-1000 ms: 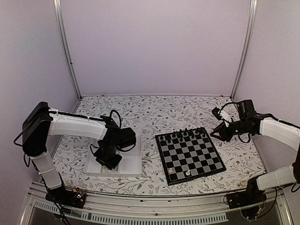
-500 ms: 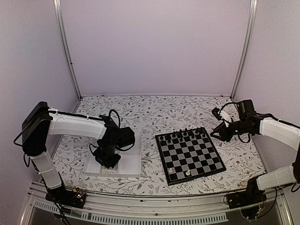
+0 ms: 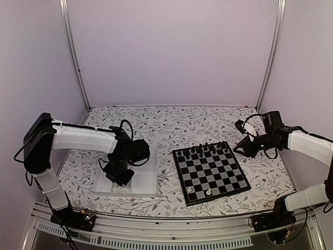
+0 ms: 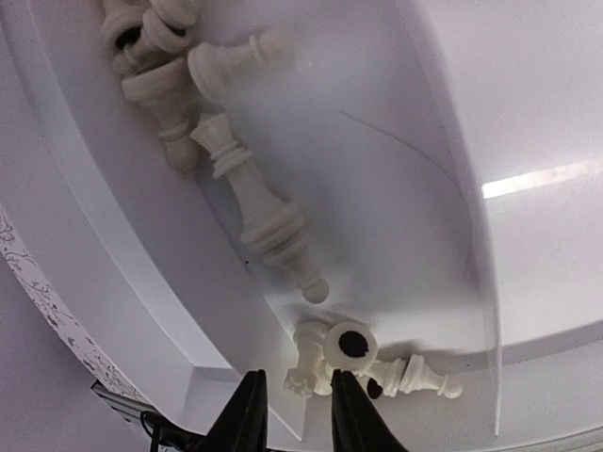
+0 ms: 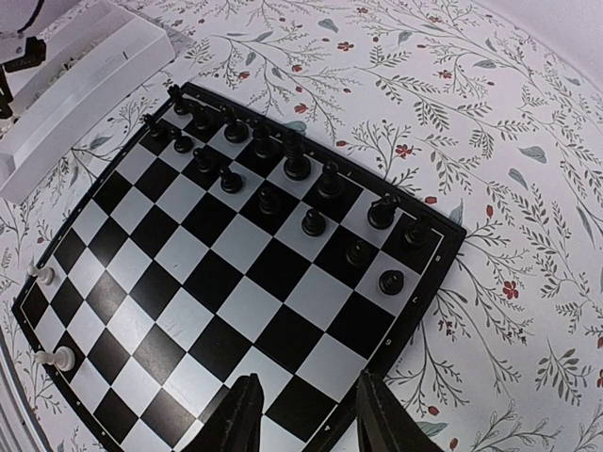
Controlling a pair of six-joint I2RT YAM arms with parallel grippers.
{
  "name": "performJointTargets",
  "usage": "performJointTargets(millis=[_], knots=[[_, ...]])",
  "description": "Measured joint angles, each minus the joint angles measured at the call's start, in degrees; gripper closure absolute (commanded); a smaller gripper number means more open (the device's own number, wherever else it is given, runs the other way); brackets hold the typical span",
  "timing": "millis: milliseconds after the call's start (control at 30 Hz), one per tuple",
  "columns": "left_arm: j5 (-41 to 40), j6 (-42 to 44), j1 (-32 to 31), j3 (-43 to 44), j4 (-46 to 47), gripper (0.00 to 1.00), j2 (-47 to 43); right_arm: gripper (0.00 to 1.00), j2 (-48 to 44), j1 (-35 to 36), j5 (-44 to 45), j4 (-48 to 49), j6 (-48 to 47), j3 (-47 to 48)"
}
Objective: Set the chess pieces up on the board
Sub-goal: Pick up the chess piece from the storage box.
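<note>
Reaching down into the white tray (image 3: 148,178) at the left of the overhead view, my left gripper (image 4: 295,384) hangs over a small cluster of cream pieces (image 4: 377,369) at the bottom of the wrist frame. My fingers (image 4: 247,419) stand close together with only a narrow gap between them. One little cream figure (image 4: 303,365) lies right at their tips. The view is too tight there, so I cannot tell whether I am pinching it or am only just beside it. Above it in that frame a tall cream piece (image 4: 259,212) lies on its side on the tray floor. A heap (image 4: 155,47) of more cream pieces fills the upper left corner.

My right gripper (image 5: 311,386) hovers at the right of the overhead view, near the far right corner of the board (image 5: 236,282). Its jaws are spread apart with nothing between them. In its wrist frame the board fills the middle, lying on the leaf-printed table (image 5: 490,141). The black pieces (image 5: 297,168) stand in two rows along the board's upper right side. Two cream pieces stand on it at the left edge of the frame, one (image 5: 57,358) lower and one (image 5: 42,273) just above it. The rest of the squares are bare.
</note>
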Motion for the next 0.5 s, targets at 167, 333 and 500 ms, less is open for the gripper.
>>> performJointTargets(millis=[167, 333, 500], knots=[[0.1, -0.2, 0.0, -0.5, 0.1, 0.72, 0.0, 0.63, 0.0, 0.0, -0.1, 0.0, 0.0, 0.0], [1.3, 0.0, 0.0, -1.6, 0.7, 0.73, 0.0, 0.63, 0.0, 0.0, -0.1, 0.0, 0.0, 0.0], [2.0, -0.1, 0.0, -1.9, 1.0, 0.82, 0.0, 0.63, 0.0, 0.0, -0.1, -0.1, 0.0, 0.0]])
